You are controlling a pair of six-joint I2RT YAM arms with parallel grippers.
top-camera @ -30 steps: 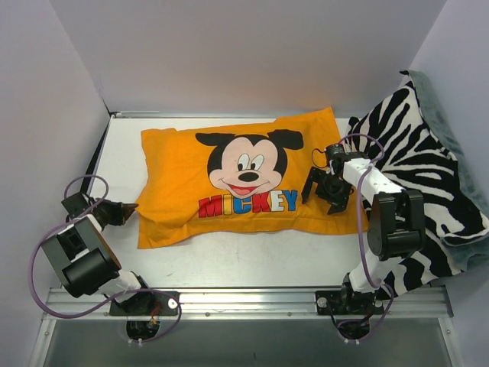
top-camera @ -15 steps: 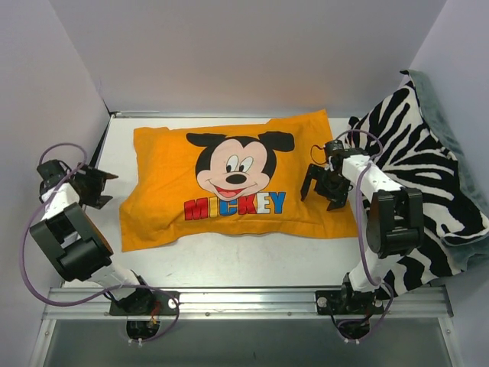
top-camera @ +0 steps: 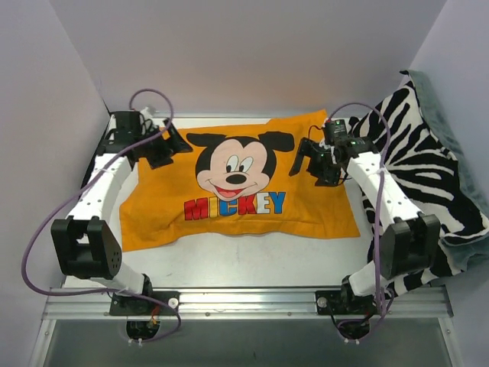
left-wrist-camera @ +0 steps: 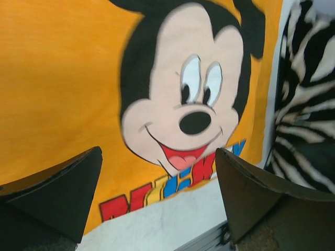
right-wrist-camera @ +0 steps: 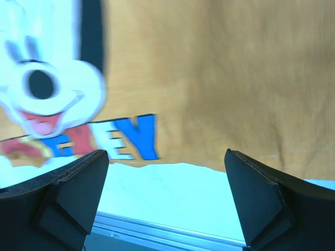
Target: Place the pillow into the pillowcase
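The orange pillowcase [top-camera: 164,202] with the Mickey face and lettering lies flat in the middle of the white table. The pillow itself is hidden. My left gripper [top-camera: 172,145] hovers open over the case's far left corner. In the left wrist view its gripper [left-wrist-camera: 157,157] holds nothing, and the pillowcase [left-wrist-camera: 63,78] fills the picture below. My right gripper [top-camera: 312,162] stands open above the case's right part. The right wrist view shows that gripper [right-wrist-camera: 166,157] empty too, over the near edge of the pillowcase [right-wrist-camera: 220,78].
A zebra-striped fabric [top-camera: 428,176] is heaped along the right wall, and it shows at the right edge [left-wrist-camera: 309,104] of the left wrist view. A metal rail [top-camera: 244,302] runs along the table's near edge. Walls close in the left, back and right.
The left gripper opened and let go of the case's left edge, then swung from the near left to the far left corner. The case slid left. The right gripper moved slightly farther back.
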